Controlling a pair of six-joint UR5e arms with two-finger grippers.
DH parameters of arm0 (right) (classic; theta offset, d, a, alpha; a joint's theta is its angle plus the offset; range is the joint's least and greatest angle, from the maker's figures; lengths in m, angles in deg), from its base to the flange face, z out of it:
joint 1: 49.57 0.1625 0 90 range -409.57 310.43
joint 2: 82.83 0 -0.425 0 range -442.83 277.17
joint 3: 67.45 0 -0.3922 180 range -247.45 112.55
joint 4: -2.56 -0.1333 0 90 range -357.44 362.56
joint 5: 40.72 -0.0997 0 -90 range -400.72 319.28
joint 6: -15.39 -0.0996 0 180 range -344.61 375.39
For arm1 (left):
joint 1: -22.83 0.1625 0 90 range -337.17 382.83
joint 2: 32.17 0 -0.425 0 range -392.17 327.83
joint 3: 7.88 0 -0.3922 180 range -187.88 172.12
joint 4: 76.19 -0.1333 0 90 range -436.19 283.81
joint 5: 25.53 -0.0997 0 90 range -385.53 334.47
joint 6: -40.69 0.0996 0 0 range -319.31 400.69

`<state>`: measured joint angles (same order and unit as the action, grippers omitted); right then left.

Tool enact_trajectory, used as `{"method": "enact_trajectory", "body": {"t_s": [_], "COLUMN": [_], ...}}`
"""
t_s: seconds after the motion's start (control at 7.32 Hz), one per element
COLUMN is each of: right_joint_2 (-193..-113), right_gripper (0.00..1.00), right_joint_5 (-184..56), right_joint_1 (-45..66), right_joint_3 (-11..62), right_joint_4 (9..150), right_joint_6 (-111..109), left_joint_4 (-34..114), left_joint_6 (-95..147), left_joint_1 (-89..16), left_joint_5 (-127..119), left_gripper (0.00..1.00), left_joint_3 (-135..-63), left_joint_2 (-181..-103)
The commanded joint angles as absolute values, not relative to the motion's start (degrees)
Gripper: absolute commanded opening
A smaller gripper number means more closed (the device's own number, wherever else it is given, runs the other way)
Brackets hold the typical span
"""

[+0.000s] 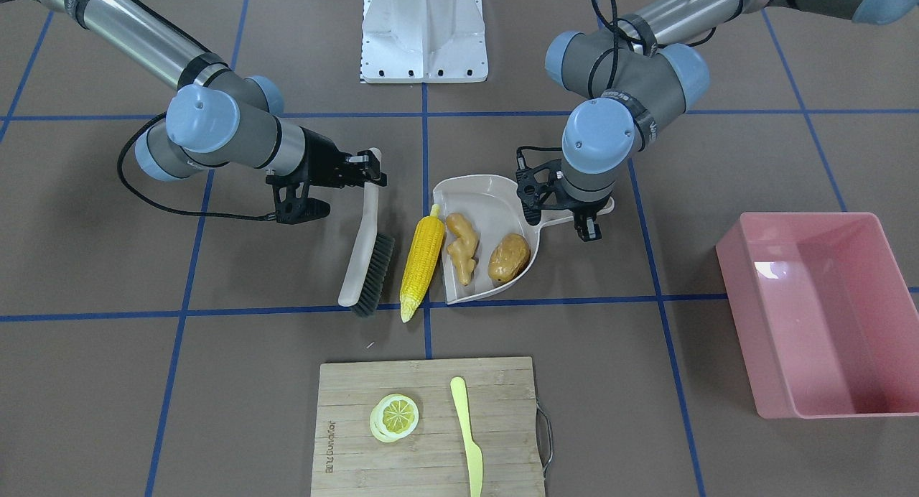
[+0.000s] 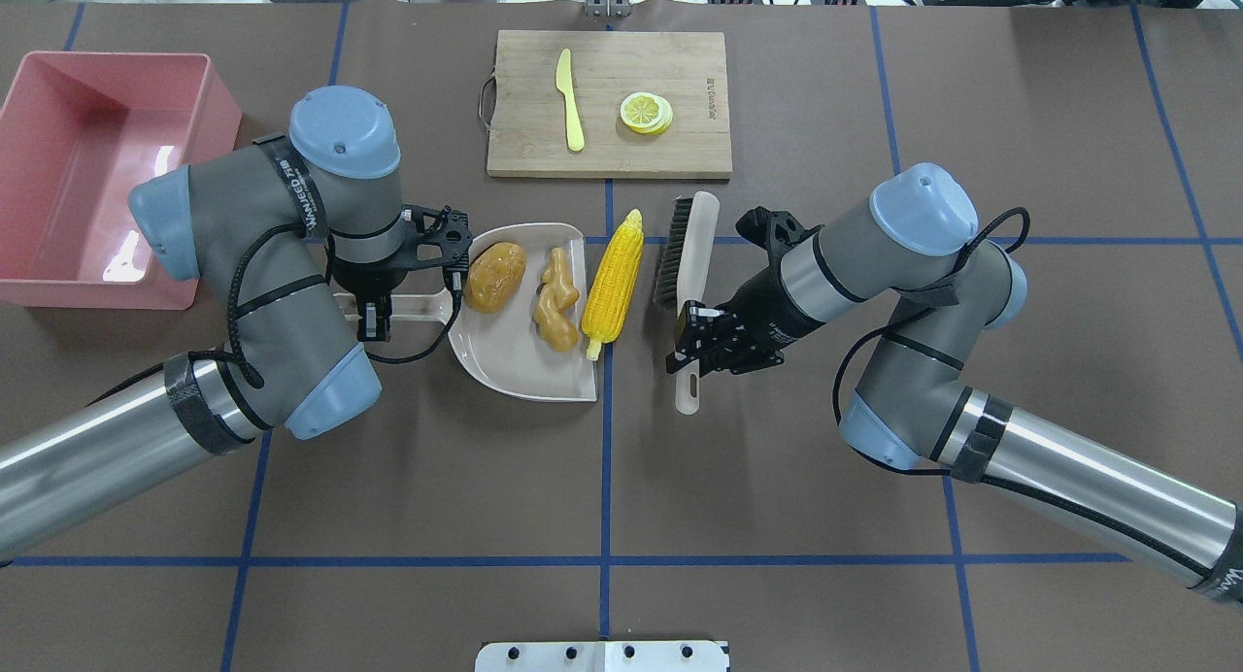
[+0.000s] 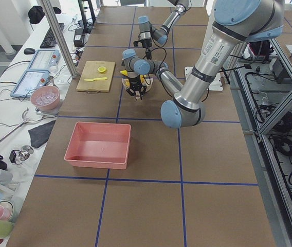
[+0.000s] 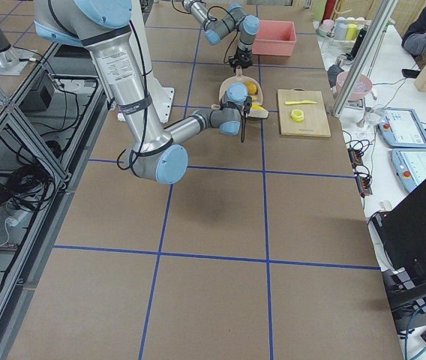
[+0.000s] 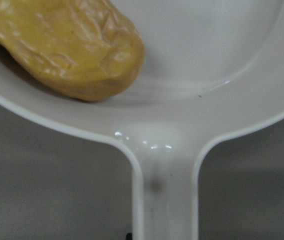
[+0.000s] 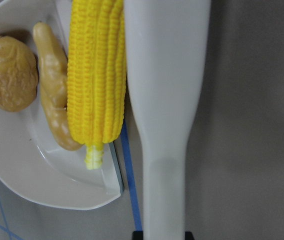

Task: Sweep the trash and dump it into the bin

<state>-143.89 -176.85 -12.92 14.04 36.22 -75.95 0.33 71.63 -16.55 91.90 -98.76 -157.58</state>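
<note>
The right hand (image 2: 689,347) grips the brush (image 2: 684,254) by its white handle. The left hand (image 2: 374,315) clamps the handle of the dustpan (image 2: 524,371). The potato (image 2: 495,276) and ginger (image 2: 555,308) lie in the pan, with the corn (image 2: 614,284) at its open lip, just beside the bristles. Farther off, the pink bin (image 2: 97,293) sits on the surface at the left, well apart.

The brown potato (image 2: 495,276) and tan ginger root (image 2: 555,313) are laid in the beige plastic dustpan (image 2: 524,371); to its right are laid the yellow corn cob (image 2: 614,276), then the white-handled brush (image 2: 701,245).
</note>
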Motion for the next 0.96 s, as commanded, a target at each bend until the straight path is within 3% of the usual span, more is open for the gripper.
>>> {"method": "enact_trajectory", "body": {"t_s": [0.0,0.82], "right_joint_2": [-143.74,-139.09], "right_gripper": [0.0,0.0], "right_joint_5": [-178.27,-178.28], "right_joint_1": [-12.22,-13.62], "right_joint_3": [12.9,11.83], "right_joint_4": [36.22,37.62], "right_joint_6": [-79.18,-87.1], "left_joint_4": [0.27,-1.57], "left_joint_6": [71.63,71.63], "left_joint_1": [-16.55,-16.46], "left_joint_5": [91.9,91.9], "left_gripper": [0.0,0.0], "left_joint_3": [-98.76,-98.84], "left_joint_2": [-157.59,-157.94]}}
